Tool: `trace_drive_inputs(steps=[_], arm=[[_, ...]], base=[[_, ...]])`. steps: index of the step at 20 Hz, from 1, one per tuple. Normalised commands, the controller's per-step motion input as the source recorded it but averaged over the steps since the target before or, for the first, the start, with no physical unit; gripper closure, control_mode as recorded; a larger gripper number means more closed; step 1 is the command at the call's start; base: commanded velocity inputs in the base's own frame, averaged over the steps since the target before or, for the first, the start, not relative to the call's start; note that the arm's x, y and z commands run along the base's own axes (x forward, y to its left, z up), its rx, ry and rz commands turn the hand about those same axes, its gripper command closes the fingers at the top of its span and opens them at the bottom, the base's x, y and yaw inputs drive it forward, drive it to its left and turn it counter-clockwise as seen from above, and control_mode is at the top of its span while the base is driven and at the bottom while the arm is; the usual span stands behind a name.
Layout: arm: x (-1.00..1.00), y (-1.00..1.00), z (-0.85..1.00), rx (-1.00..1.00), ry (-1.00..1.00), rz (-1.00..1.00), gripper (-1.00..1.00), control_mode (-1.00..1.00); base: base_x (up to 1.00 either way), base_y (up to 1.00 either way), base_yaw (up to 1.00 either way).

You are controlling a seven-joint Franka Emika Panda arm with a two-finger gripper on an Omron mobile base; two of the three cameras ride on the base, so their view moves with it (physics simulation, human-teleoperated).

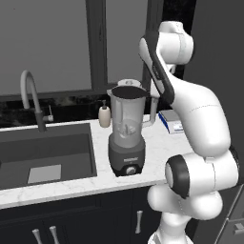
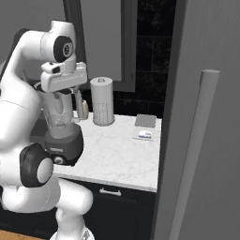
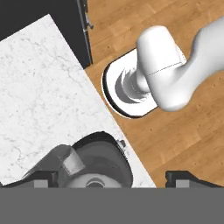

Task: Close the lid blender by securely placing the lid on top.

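Observation:
The blender [image 1: 127, 138] stands on the marble counter just right of the sink, a clear grey jar on a dark base with a knob. The black lid [image 1: 128, 92] lies flat across the jar's rim. In the right base view my gripper [image 2: 61, 93] hangs straight over the jar, with the blender's base [image 2: 63, 140] below it. The hand view looks down on the dark round lid [image 3: 105, 162] and the jar's handle [image 3: 65, 164]. There my gripper [image 3: 114, 180] is open, its finger tips far apart on either side with nothing between them.
A sink [image 1: 47, 152] with a curved faucet [image 1: 31, 95] lies left of the blender. A beige soap bottle [image 1: 104, 116] and a paper towel roll [image 2: 102, 101] stand behind it. A small box [image 2: 145, 135] rests on the counter to the right, beside a tall dark panel [image 2: 206, 117].

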Motion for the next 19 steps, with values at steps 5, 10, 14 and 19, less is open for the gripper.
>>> trace_drive_inputs(steps=[5, 10, 14, 19], arm=[[-0.45, -0.28, 0.0, 0.0, -0.01, -0.21, -1.0, -1.0], [-0.56, -0.11, 0.0, 0.0, -0.1, -0.18, -1.0, -1.0], [-0.51, 0.0, 0.0, 0.0, -0.36, -0.14, -1.0, -1.0], [-0.68, 0.0, 0.14, 0.0, -0.52, -0.06, -1.0, -1.0]], base=[[0.0, 0.0, 0.0], [0.0, 0.0, 0.0], [0.0, 0.0, 0.0], [0.0, 0.0, 0.0]])
